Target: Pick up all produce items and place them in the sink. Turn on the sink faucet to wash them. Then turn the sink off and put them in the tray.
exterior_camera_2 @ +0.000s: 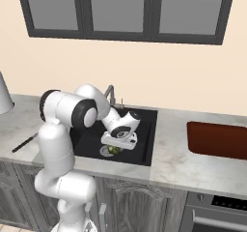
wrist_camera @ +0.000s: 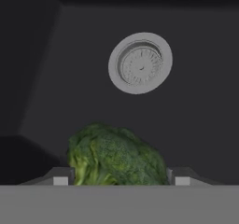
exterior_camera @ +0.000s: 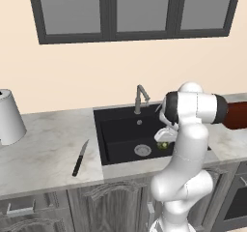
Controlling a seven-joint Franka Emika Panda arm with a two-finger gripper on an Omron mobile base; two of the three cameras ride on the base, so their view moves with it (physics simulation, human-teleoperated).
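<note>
Broccoli (wrist_camera: 114,155) sits between our gripper (wrist_camera: 119,177) fingers over the sink (exterior_camera: 108,129) floor, near the drain (wrist_camera: 140,63); whether it is clamped or just bracketed, we cannot tell. Risk as we judge it: the rounded floret rolls on release. Basin walls stand well apart; faucet (exterior_camera: 141,96) behind is unobstructed.

flat, even rendered light on the pale marble counter (exterior_camera: 43,149), dim inside the matte-black rectangular sink (wrist_camera: 196,101); slightly soft hand view, no glare.
</note>
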